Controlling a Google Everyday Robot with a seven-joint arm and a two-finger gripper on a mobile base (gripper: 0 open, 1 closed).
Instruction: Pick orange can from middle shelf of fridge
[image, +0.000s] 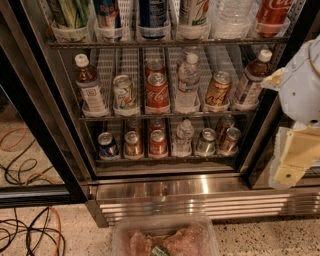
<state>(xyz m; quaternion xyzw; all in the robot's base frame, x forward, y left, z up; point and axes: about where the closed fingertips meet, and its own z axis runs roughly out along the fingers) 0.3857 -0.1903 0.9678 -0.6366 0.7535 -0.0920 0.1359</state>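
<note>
The fridge (200, 189) stands open, steel base below. Its middle shelf (167, 116) carries a row of bottles and cans. The claw (293, 159) hangs at the right edge, outside the fridge; it is open. The orange can (218, 90) stands upright on the middle shelf, between a water bottle (188, 80) and a brown bottle (251, 80).

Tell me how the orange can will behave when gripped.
The orange can looks rigid but probably dentable. It stands upright in its clear cup, but a nudge may rock it. Its smooth round side could slip. The end effector is at the right edge, apart from it.
</note>
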